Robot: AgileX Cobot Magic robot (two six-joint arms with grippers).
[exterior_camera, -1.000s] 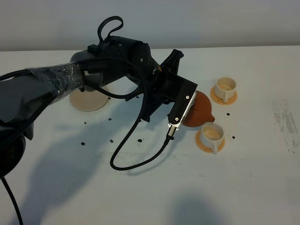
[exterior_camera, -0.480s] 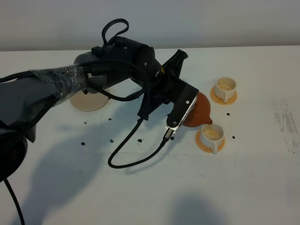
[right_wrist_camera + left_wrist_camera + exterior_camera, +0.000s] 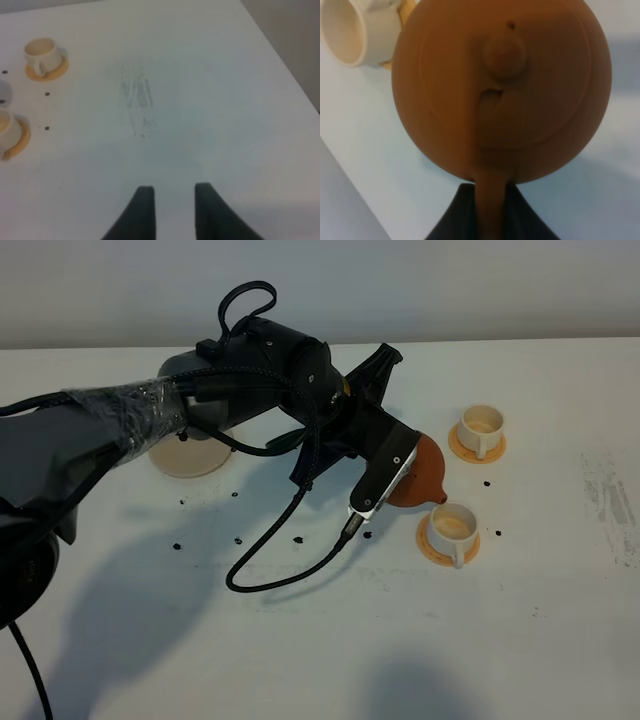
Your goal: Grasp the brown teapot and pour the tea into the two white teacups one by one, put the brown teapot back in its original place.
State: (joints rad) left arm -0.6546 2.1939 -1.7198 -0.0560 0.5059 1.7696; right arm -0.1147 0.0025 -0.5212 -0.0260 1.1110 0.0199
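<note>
The brown teapot [image 3: 427,468] hangs tilted in the air, its spout pointing down toward the nearer white teacup [image 3: 452,526] on an orange coaster. My left gripper [image 3: 490,202] is shut on the teapot's loop handle; the round lid and knob of the teapot [image 3: 505,85] fill the left wrist view. The second teacup [image 3: 481,427] stands farther back on its own orange coaster. The beige disc coaster [image 3: 188,454] lies bare at the back left, partly behind my left arm. My right gripper [image 3: 172,200] hovers over bare table, fingers apart and holding nothing.
Small black specks [image 3: 238,538] are scattered over the white table around the coasters. A black cable [image 3: 285,570] loops down from my left wrist onto the table. Faint scuff marks [image 3: 612,490] mark the right side. Both teacups [image 3: 42,52] lie left of my right gripper.
My left arm has shifted slightly back and up, carrying the tilted teapot with it. The cable loop has slid a little. The cups have not moved.
</note>
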